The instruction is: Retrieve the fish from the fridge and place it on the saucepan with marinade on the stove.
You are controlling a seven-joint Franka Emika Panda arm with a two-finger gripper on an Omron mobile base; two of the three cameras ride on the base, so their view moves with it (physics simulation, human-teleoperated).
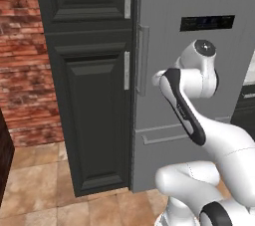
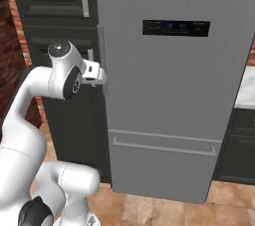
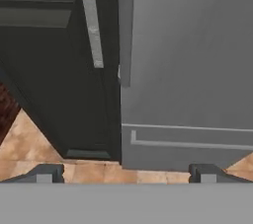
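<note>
You're looking at the fridge (image 2: 169,95) head on: its flat grey door is shut and takes up the centre and right of the right base view, with the small dark display panel (image 2: 176,28) high on the door. A lower drawer front with a long horizontal handle (image 2: 164,148) runs across the lower middle of that frame. The fish sits nowhere you can see with the door closed like this.

The gripper (image 2: 101,76) is up at the left edge of the fridge, left of centre in the right base view, right beside the door's vertical handle (image 1: 142,60). Whether it touches the handle you can't tell from here. In the left base view the arm's wrist covers the hand, mid-right of the frame.

From the hand view, your two fingertips (image 3: 45,172) stand wide apart at the bottom corners — spread fully, nothing between them. Beyond them you see the seam where the fridge meets the dark panelled cabinet (image 1: 89,80), and the cabinet's pale bar handle (image 3: 92,20) in the upper left.

Brick wall (image 1: 22,56) on the far left of the left base view — tan tiled floor (image 1: 40,185) below.
</note>
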